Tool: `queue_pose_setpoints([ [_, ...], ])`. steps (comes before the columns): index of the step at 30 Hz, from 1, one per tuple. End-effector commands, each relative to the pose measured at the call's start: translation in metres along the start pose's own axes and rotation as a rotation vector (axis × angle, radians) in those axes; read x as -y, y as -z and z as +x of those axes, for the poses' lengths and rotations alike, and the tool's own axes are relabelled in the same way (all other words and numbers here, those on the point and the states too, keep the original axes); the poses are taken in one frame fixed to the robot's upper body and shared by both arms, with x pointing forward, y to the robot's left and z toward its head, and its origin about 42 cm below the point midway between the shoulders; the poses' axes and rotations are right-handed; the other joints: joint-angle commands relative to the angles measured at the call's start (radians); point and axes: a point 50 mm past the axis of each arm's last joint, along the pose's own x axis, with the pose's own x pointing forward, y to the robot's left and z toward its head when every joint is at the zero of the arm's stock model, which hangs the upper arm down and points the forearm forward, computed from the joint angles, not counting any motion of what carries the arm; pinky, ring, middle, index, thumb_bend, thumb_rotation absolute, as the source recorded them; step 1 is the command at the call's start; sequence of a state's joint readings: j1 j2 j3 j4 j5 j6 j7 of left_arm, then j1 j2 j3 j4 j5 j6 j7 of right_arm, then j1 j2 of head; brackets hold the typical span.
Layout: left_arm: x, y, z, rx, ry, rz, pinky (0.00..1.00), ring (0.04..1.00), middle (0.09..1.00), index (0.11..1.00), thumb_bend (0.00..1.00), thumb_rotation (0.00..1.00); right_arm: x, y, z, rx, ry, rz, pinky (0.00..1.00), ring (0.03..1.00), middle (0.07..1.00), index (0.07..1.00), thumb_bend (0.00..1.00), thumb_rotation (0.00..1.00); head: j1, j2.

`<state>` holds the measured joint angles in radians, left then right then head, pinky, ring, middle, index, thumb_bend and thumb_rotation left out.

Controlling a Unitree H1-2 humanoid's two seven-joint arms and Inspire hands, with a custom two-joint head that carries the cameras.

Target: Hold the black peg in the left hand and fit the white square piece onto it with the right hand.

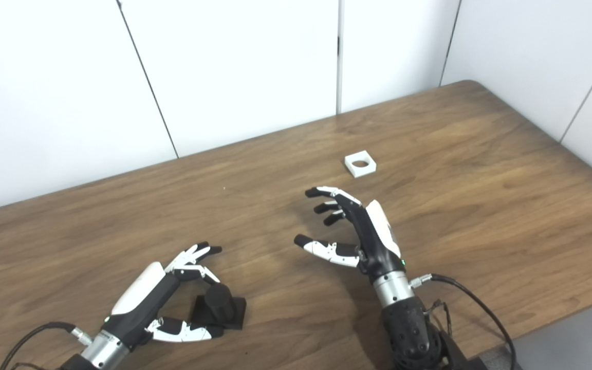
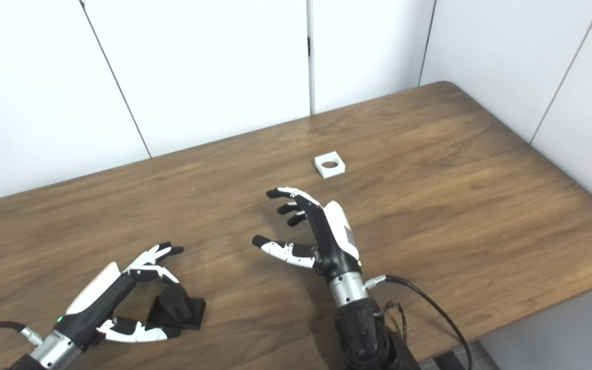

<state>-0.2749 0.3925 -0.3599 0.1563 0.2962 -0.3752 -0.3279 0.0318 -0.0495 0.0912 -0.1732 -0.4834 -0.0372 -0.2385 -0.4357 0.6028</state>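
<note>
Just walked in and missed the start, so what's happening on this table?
The left hand is cupped around the black peg, fingers apart, not clearly gripping it. The right hand is open over the table, holding nothing. The white square piece lies untouched beyond it.

Two side-by-side head cameras look down on the same table (image 1: 481, 205) from nearby.

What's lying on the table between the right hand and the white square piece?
Nothing: only bare wooden table separates the right hand from the white square piece, as both eye views show.
</note>
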Motion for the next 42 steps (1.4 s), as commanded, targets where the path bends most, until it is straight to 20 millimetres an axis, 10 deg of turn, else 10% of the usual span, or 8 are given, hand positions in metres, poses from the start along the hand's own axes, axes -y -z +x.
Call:
queue_pose_setpoints([
  [1,0.001,0.002,-0.003,-0.016,0.040,0.020,1.00,0.999,0.939,0.491,0.52,0.06,0.015,-0.018,0.023,0.116,0.044,-0.008,0.55,0.665,0.787,0.723,0.59,0.22,0.000,0.004],
  [28,0.002,0.003,-0.016,-0.038,0.041,0.012,1.00,0.991,0.932,0.491,0.52,0.05,0.137,-0.056,0.210,0.133,-0.176,-0.834,0.68,0.864,0.897,0.758,0.73,0.30,0.006,0.005],
  [36,0.003,0.002,-0.017,-0.042,0.042,0.017,1.00,0.992,0.935,0.491,0.52,0.05,0.153,-0.052,0.245,0.006,-0.355,-0.964,0.97,0.955,0.949,0.810,0.80,0.31,0.010,0.007],
  [42,0.004,0.002,-0.017,-0.050,0.045,0.032,1.00,0.990,0.930,0.491,0.52,0.06,0.167,-0.051,0.266,-0.108,-0.513,-0.933,1.00,0.999,0.997,0.844,0.91,0.33,0.012,0.010],
])
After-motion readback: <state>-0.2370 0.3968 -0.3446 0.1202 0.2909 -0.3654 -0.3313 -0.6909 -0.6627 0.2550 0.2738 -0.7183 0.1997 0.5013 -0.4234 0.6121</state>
